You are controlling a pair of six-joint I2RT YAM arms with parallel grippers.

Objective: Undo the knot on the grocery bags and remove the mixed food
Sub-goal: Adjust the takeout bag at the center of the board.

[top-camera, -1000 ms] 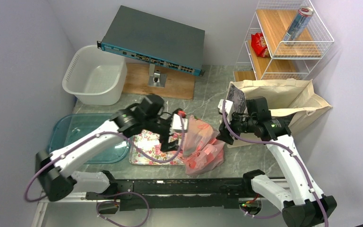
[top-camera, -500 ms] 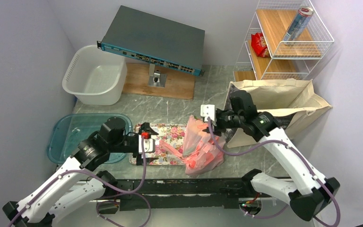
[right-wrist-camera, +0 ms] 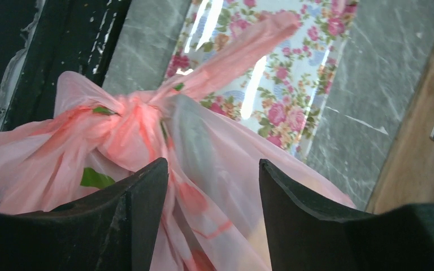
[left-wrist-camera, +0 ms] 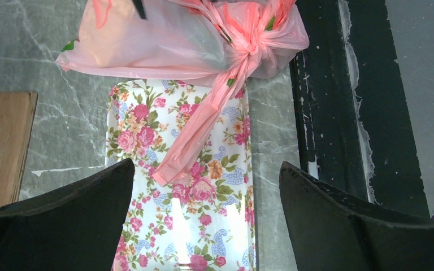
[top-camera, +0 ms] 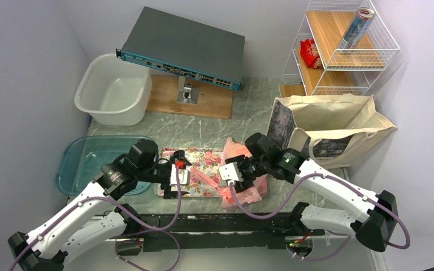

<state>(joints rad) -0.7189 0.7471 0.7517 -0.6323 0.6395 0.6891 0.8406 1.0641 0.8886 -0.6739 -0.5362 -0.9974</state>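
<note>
While my right claw point(right-wrist-camera: 212, 169) stands part open astride the film of the pink bag point(right-wrist-camera: 28, 164) just beside the knot point(right-wrist-camera: 138, 116), pinching nothing that I can see, my left claw point(left-wrist-camera: 206, 169) hangs spread wide and empty over the floral tray point(left-wrist-camera: 215, 226), where the loose tail point(left-wrist-camera: 195, 127) of the knot lies. I judge the film thin, limp, slippery and easily torn, its lumpy load light but apt to shift, so grip the flat tail and the twisted lump, never the bag wall. The bag rests on the bench point(left-wrist-camera: 51, 84) at the tray's edge.
</note>
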